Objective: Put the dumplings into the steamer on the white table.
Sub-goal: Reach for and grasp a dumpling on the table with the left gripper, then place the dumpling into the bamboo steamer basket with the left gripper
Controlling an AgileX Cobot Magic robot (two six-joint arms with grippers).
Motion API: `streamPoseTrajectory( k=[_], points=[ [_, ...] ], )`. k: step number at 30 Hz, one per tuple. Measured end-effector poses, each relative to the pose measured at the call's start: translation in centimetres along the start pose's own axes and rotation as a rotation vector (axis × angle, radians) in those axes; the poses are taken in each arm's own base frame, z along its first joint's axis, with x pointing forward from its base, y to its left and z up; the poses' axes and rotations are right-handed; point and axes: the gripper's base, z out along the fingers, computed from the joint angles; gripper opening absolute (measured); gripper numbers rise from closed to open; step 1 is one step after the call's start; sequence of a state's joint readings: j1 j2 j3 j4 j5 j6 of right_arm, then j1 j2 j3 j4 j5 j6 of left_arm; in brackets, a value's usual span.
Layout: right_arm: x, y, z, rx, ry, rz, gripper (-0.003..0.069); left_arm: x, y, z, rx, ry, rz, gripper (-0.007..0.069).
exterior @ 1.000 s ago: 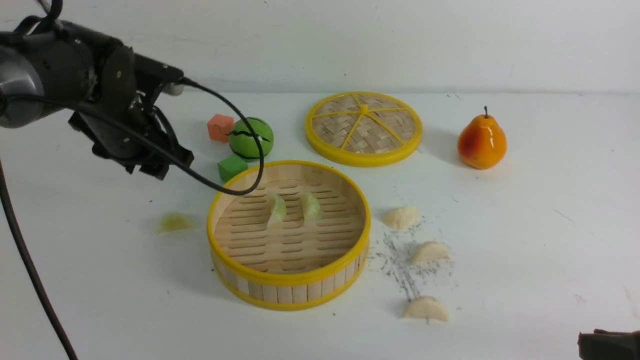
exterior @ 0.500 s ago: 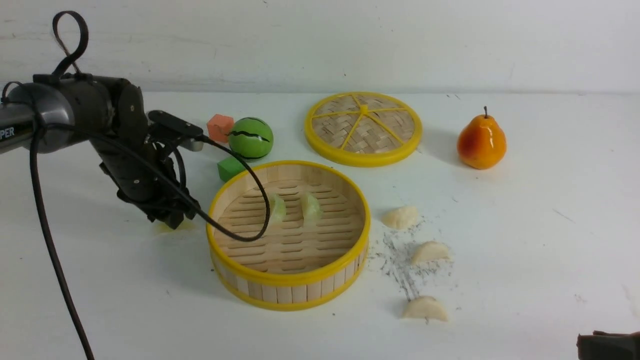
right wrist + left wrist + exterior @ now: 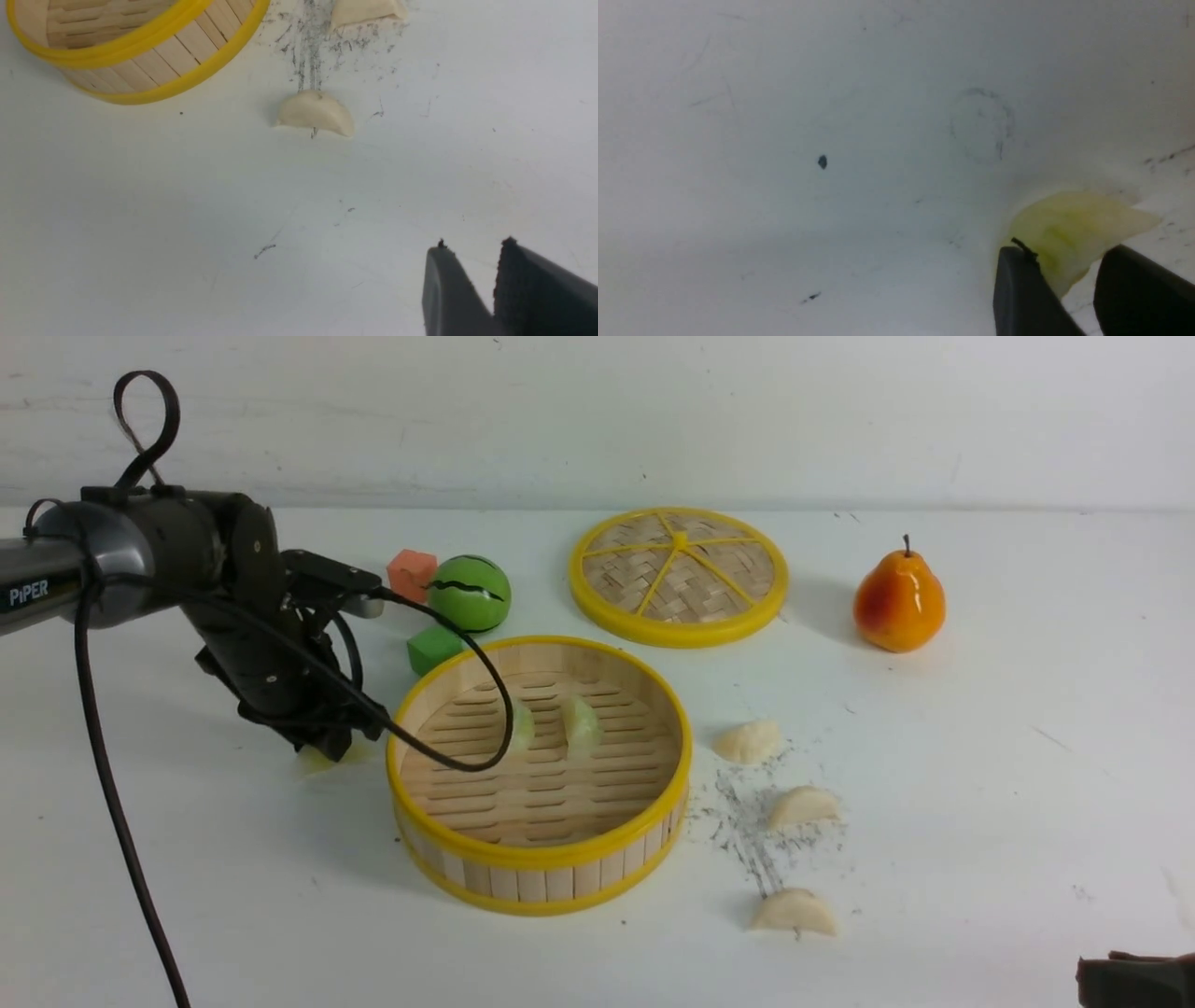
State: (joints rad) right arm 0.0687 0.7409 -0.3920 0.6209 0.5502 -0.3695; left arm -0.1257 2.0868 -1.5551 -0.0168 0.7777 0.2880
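Observation:
The steamer (image 3: 541,854) sits mid-table with two green dumplings (image 3: 581,723) on its slats. A third green dumpling (image 3: 313,761) lies on the white table (image 3: 980,784) just left of the steamer. My left gripper (image 3: 327,751) is down over it. In the left wrist view the open fingers (image 3: 1020,289) straddle this dumpling (image 3: 1069,224), one touching it, the other a little apart. Three cream dumplings (image 3: 747,741), (image 3: 803,805), (image 3: 794,910) lie right of the steamer. My right gripper (image 3: 1134,978) hangs part open and empty at the front right, near the closest cream dumpling (image 3: 314,114).
The woven lid (image 3: 679,574) lies behind the steamer, with a pear (image 3: 899,597) to its right. A green ball (image 3: 469,593), an orange cube (image 3: 411,574) and a green cube (image 3: 431,649) stand behind the steamer's left side. The left arm's cable (image 3: 485,709) hangs over the steamer's rim.
My left arm has come down from high on the left to the table, and its fingers now sit around the green dumpling. The right arm has not moved.

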Motion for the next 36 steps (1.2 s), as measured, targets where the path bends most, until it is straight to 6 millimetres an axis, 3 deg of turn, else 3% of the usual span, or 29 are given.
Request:
streamPoseTrajectory(
  k=[5, 11, 14, 16, 23, 31, 36],
  points=[
    [0.0, 0.0, 0.0, 0.001, -0.003, 0.000, 0.0169, 0.0, 0.0, -0.1, -0.003, 0.000, -0.088, 0.0080],
    [-0.1, 0.0, 0.0, 0.003, -0.008, 0.000, 0.0169, -0.1, 0.1, -0.9, -0.007, -0.016, -0.229, 0.0055],
    [-0.1, 0.0, 0.0, 0.004, -0.011, 0.000, 0.0169, 0.0, 0.0, -2.0, -0.005, -0.023, -0.276, -0.0015],
    [-0.1, 0.0, 0.0, 0.005, -0.013, 0.000, 0.0169, -0.1, 0.0, -2.7, -0.004, -0.034, -0.289, -0.0014],
    [-0.1, 0.0, 0.0, 0.005, -0.013, 0.000, 0.0169, -0.8, 0.0, -9.0, -0.008, -0.189, -0.300, -0.0014],
    [-0.1, -0.1, 0.0, 0.006, -0.016, 0.000, 0.0169, -0.6, -0.9, -9.4, 0.092, -0.160, -0.371, -0.0014],
    [-0.2, -0.1, 0.0, 0.008, -0.020, 0.000, 0.0169, -1.3, -3.5, -9.7, 0.260, -0.167, -0.411, -0.0014]
  ],
)
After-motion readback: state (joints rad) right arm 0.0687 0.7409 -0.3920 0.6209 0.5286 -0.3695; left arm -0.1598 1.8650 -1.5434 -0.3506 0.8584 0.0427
